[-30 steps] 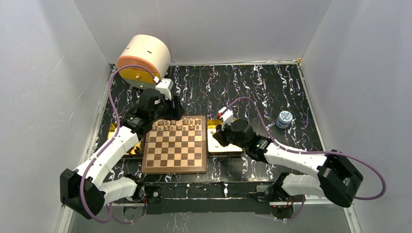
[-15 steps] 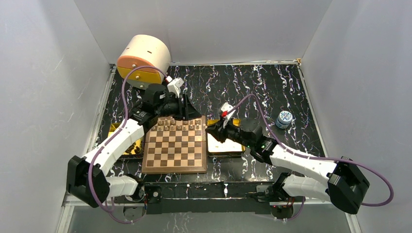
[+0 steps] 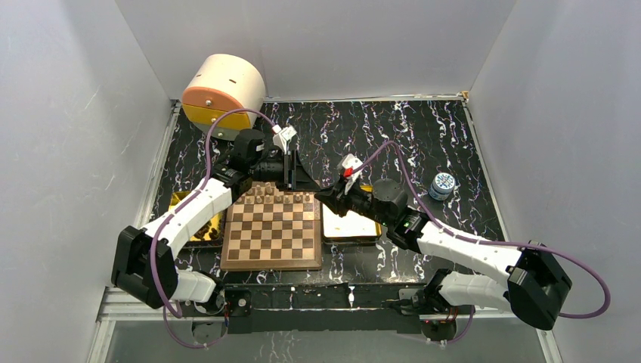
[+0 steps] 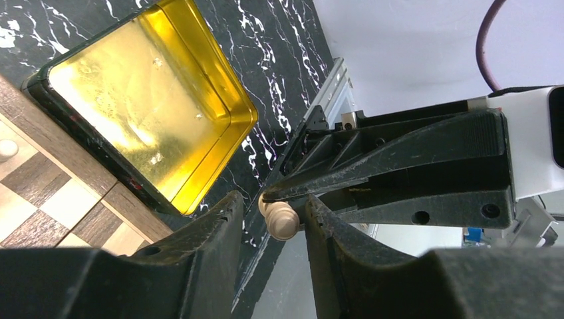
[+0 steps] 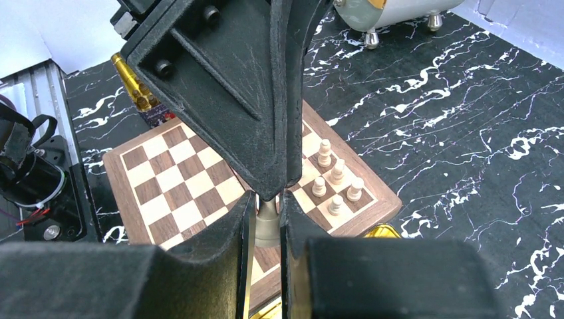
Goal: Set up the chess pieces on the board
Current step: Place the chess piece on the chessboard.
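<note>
The board [image 3: 272, 253] lies mid-table with several tan chess pieces [image 3: 276, 198] on its far rows; they also show in the right wrist view [image 5: 336, 183]. My right gripper [image 3: 316, 195] is shut on one tan chess piece [image 5: 268, 229], held above the board's far right corner. My left gripper [image 3: 295, 184] meets it there. In the left wrist view the piece [image 4: 281, 222] sticks out of the right gripper's fingertips [image 4: 399, 173] and sits between my left gripper's [image 4: 274, 212] open jaws, against one finger with a gap at the other.
A gold tray [image 3: 349, 227] sits right of the board, and another [image 3: 189, 227] sits left of it. A cream and orange round container [image 3: 223, 94] stands at the far left corner. A small blue-lidded jar [image 3: 442, 185] stands at the right.
The left gripper swung right from above the middle of the board's far edge. The right gripper rose from the right tray and moved left, so the two now meet around the piece.
</note>
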